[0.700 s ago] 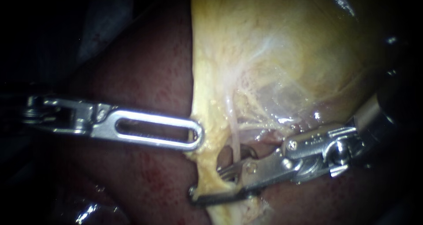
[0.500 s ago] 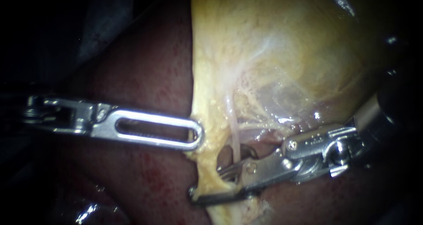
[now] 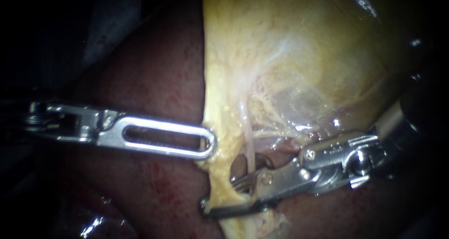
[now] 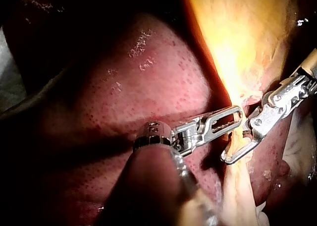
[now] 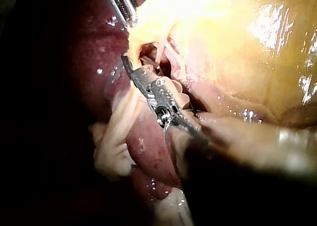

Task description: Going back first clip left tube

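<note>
Tube [image 3: 248, 143]: yellow and fairly thick. It sits beside a small opening at the lower edge of the gallbladder [image 3: 290, 47] and runs roughly up and down in the endoscope view. Its lower end passes between the jaws of the right instrument [image 3: 227, 190].

A thin silver glint [image 3: 239, 179] shows beside the tube low down. It may be the clip, but it is too small to be sure.

Right instrument: the jaws are spread with a clear gap and sit on either side of the tube. They point leftward and slightly down, so they cross the tube's long axis nearly at right angles. The two instruments are about equally near. Judgement: the way out is straight back along its own shaft, toward the right, keeping the jaws apart until the tips clear the tube.

The tube passes behind the lower jaw. Judgement: it could drag as the jaw withdraws.

Left instrument [image 3: 210, 145]: the slotted jaws are pressed together on the gallbladder's yellow edge, just beside the opening. They hold that edge over to the side away from the right instrument.

Surface: the liver [image 3: 154, 98] lies beneath everything, dark red and wet. Both wrist views show glistening tissue.

Room: tight inside the opening and open behind the right instrument. Beyond the lit tissue all is dark, and no tabletop shows.
</note>
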`<state>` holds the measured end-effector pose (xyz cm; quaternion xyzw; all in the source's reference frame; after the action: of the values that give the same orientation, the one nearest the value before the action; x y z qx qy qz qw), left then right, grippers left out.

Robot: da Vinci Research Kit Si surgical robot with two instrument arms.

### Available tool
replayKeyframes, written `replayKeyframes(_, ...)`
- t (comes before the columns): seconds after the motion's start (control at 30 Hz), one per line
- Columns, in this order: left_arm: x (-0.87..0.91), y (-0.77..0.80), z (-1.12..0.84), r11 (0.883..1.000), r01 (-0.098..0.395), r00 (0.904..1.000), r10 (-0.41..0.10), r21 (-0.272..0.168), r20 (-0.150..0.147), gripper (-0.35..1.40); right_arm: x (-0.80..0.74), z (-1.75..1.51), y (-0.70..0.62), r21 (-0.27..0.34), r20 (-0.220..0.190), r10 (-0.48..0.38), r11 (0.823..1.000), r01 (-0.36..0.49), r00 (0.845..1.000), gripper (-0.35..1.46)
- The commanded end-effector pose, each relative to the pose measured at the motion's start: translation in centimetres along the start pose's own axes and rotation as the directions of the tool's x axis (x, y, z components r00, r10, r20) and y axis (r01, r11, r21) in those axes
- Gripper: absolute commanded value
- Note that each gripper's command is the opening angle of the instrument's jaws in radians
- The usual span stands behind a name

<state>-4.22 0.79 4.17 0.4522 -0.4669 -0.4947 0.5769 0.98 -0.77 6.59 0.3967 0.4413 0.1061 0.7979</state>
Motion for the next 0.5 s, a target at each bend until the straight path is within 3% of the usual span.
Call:
replayKeyframes(0.03, 0.0, 0.0, 0.0, 1.0, 0.0, 1.0, 0.0, 0.0, 0.0, -0.35, 0.0, 0.0, 0.01, -0.001, 0.0, 0.0, 1.0, 0.0, 1.0, 0.23)
replayKeyframes(0.17, 0.0, 0.0, 0.0, 1.0, 0.0, 1.0, 0.0, 0.0, 0.0, -0.35, 0.0, -0.01, 0.02, -0.012, -0.005, -0.006, 1.0, 0.006, 1.0, 0.42)
replayKeyframes(0.5, 0.0, 0.01, 0.0, 1.0, 0.0, 1.0, 0.0, 0.0, 0.0, -0.35, 0.05, -0.24, 0.0, -0.057, -0.024, -0.045, 0.997, 0.043, 0.999, 0.48)
